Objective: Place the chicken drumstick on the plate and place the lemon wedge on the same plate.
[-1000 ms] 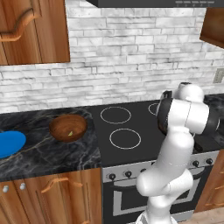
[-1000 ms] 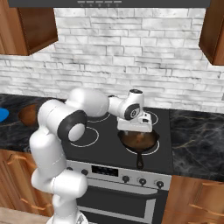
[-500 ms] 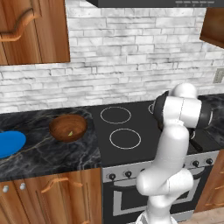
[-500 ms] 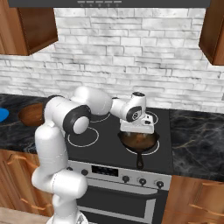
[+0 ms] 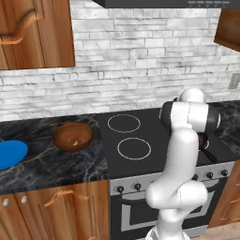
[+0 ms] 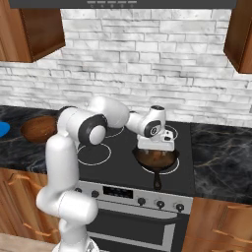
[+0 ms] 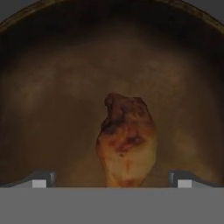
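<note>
Your chicken drumstick [image 7: 127,142] lies in the dark frying pan [image 6: 156,160] on the stove [image 5: 140,140], and the pincer [image 6: 155,145] hangs right over it. In the hand view the 2 fingertips [image 7: 40,178] stand wide apart, one on each side of the meat, with nothing between them touching: the pincer is open and empty.

The risk, as I judge it, is in the closing. The drumstick is thick at one end and tapers, so if you clamp on the slope it may squirt out or swing. Come down too low and the tips could strike the pan floor. You also have a long carry: the plate [image 5: 10,153] sits at the far left of the dark stone surface [image 5: 47,164], well apart from the pan, so a weak hold could drop the meat on the way.

The lemon wedge [image 5: 74,142] rests inside the wooden bowl [image 5: 72,136], just beside the plate. The plate looks bare.
</note>
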